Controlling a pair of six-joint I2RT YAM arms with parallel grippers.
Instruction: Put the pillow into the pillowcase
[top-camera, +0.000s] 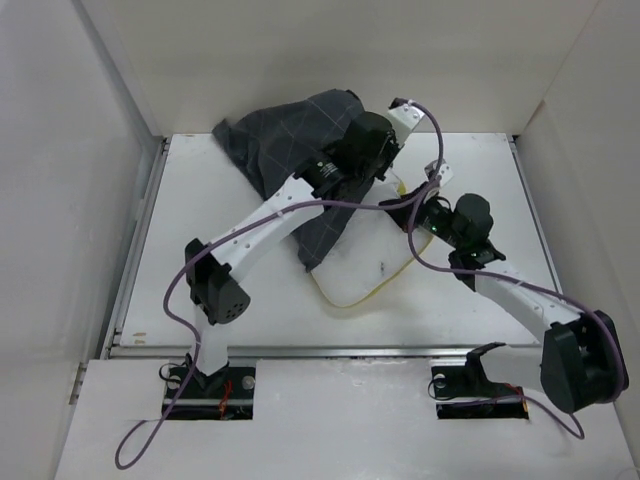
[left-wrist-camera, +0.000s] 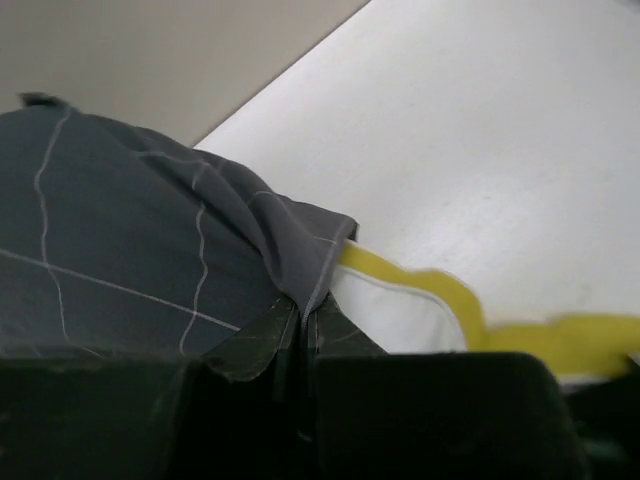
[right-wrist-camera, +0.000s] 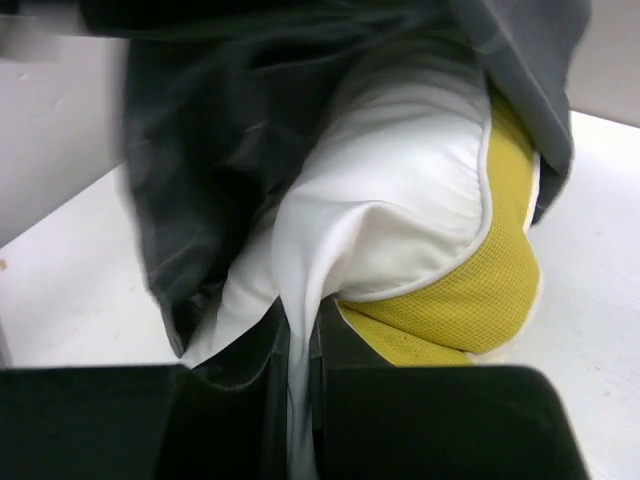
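The white pillow (top-camera: 365, 265) with its yellow band (top-camera: 395, 275) lies mid-table, its far half under the dark grid-check pillowcase (top-camera: 290, 135). My left gripper (top-camera: 385, 150) is shut on the pillowcase's hem (left-wrist-camera: 310, 265) above the pillow's yellow edge (left-wrist-camera: 440, 290). My right gripper (top-camera: 432, 212) is shut on a pinch of the pillow's white cover (right-wrist-camera: 300, 300), right beside the yellow mesh band (right-wrist-camera: 470, 300). In the right wrist view the pillowcase (right-wrist-camera: 220, 150) drapes over the pillow's top and left side.
White walls enclose the table on the left, back and right. The table's front rail (top-camera: 330, 350) runs near the arm bases. Purple cables (top-camera: 420, 255) trail from both arms over the pillow.
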